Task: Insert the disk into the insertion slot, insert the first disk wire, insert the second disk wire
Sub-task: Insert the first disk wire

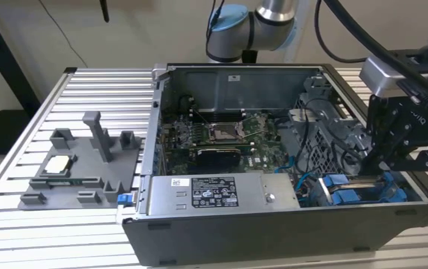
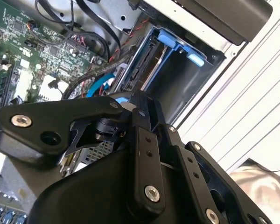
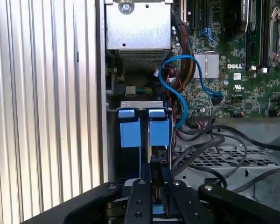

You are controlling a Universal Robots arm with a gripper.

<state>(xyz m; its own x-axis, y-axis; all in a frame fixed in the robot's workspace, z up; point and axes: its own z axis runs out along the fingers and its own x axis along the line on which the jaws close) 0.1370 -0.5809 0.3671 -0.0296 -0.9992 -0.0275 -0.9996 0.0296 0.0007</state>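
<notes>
The computer case [image 1: 274,241] lies open. In one corner of it, the insertion slot [image 2: 177,86] holds the disk [image 2: 148,65] on edge. The gripper [image 3: 154,169] hangs just over that corner; I cannot tell whether it has the disk in its grip. Loose cables [image 3: 210,144] crowding there could snag or get pinched.

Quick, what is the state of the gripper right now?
Gripper: nearly closed; it is at the drive bay.

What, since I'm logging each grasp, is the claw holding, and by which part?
It cannot be told: the claw is at the disk's blue carrier in the insertion slot.
</notes>
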